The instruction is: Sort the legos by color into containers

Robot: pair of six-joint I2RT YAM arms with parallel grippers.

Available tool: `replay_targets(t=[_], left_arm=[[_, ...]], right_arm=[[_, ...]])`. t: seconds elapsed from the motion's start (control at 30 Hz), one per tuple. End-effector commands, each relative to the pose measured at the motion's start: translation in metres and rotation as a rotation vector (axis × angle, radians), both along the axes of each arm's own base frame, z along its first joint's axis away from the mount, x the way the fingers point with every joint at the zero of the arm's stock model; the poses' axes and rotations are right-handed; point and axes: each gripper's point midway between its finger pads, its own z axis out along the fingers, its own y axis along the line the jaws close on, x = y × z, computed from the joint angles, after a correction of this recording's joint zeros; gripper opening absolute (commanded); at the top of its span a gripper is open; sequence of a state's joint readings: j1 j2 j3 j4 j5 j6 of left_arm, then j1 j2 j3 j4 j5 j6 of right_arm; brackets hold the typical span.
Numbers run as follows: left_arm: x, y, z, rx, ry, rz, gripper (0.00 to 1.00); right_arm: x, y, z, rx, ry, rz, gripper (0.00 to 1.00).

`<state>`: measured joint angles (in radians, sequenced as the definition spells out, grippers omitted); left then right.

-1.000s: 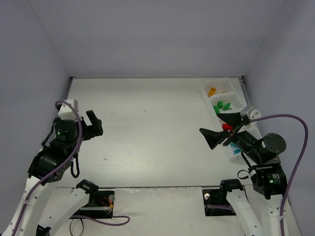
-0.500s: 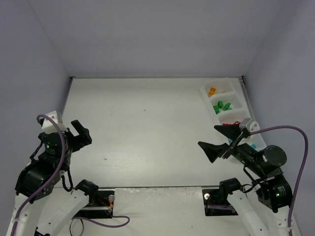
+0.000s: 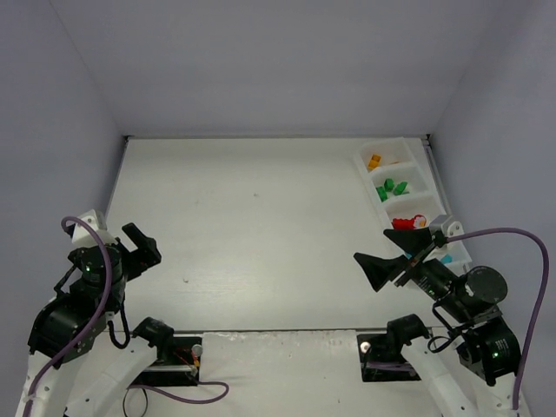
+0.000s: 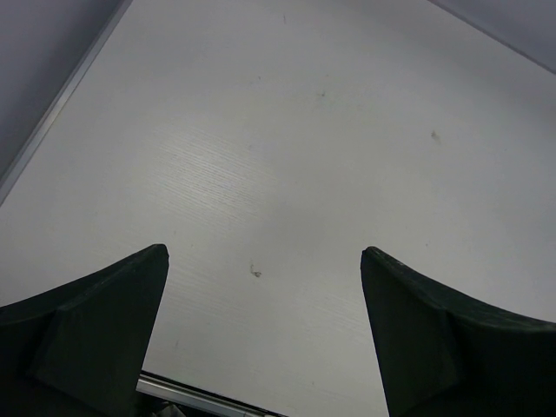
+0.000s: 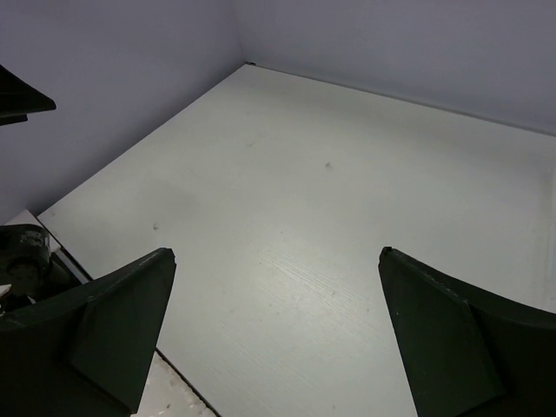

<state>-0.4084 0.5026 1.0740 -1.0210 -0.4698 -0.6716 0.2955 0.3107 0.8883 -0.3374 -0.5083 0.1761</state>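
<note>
Moved: left claw point(image 3: 141, 245) and right claw point(image 3: 373, 246) have drawn back toward the near edge, uncovering the red legos.
Left claw: released, empty, over bare worktop point(image 3: 261, 217) at its left side.
Right claw: spread wide, empty, by the tray's near end.
Tray point(image 3: 419, 178): translucent white, thin-walled compartments in a row, far right of the worktop.
Legos point(image 3: 391, 186): tiny and glossy; orange in the farthest compartment, then green, red, and teal nearest.

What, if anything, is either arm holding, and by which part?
Nothing is held: the left fingers and the right fingers stand open, with nothing between them.
</note>
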Motion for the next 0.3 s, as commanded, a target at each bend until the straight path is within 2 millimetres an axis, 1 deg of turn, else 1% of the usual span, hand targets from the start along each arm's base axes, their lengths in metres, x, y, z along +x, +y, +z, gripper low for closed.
replay_targets(t=[0.0, 0.27], left_arm=[[0.001, -0.001, 0.004, -0.046, -0.023, 0.025, 0.85], [-0.011, 0.000, 0.001, -0.096, -0.041, 0.029, 0.85]], right_arm=[[-0.002, -0.001, 0.015, 0.031, -0.034, -0.007, 1.00], [-0.005, -0.002, 0.011, 0.032, -0.024, -0.007, 1.00]])
